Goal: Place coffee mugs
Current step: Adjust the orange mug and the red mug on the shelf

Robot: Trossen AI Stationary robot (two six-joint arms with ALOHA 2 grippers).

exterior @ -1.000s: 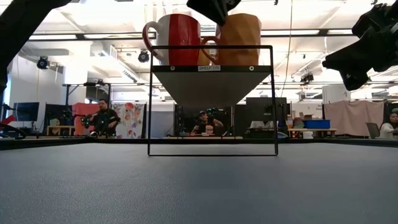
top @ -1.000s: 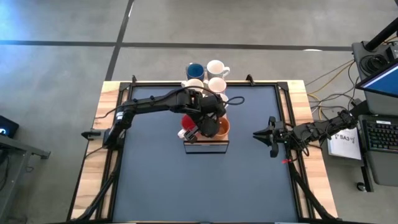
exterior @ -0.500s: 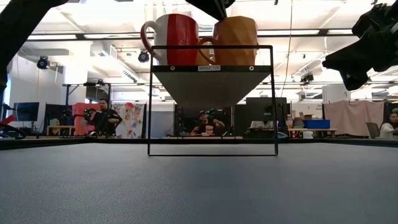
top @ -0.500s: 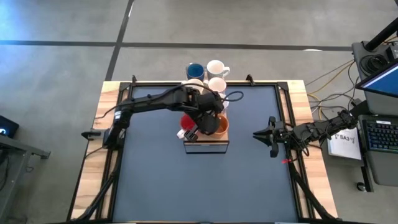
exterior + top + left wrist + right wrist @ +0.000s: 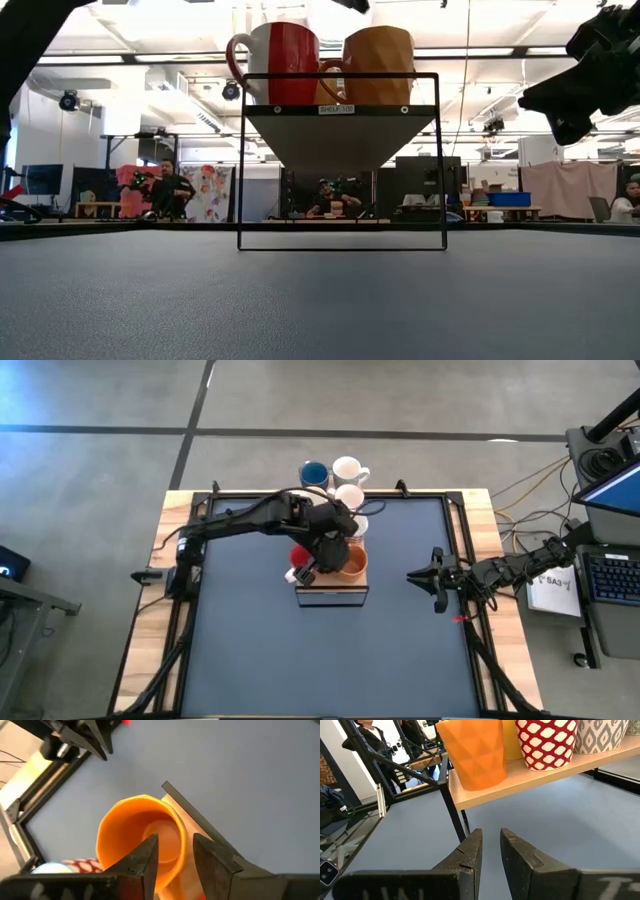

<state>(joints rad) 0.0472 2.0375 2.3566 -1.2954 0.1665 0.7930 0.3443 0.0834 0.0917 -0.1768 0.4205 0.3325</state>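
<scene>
A brown-orange mug (image 5: 351, 564) stands upright on the near end of a light-wood shelf board (image 5: 331, 596), next to a red and white mug (image 5: 280, 62). My left gripper (image 5: 175, 840) hangs open just above the orange mug (image 5: 137, 832), one finger over its hollow and one outside its wall, clear of it in the low view. More mugs stand farther along the board: blue (image 5: 314, 474), white (image 5: 347, 468) and grey-patterned (image 5: 602, 735). My right gripper (image 5: 490, 842) waits near the table's right edge, slightly open and holding nothing.
The board rests on a black wire stand (image 5: 340, 160) in the middle of the dark mat. Black rails (image 5: 455, 550) frame the mat. People sit at desks in the room beyond the table. Bare mat lies on the near side of the stand.
My left gripper has opened, let go of the orange mug and risen almost out of the low view. The mug, slightly tilted before, now stands upright on the shelf beside the red mug.
</scene>
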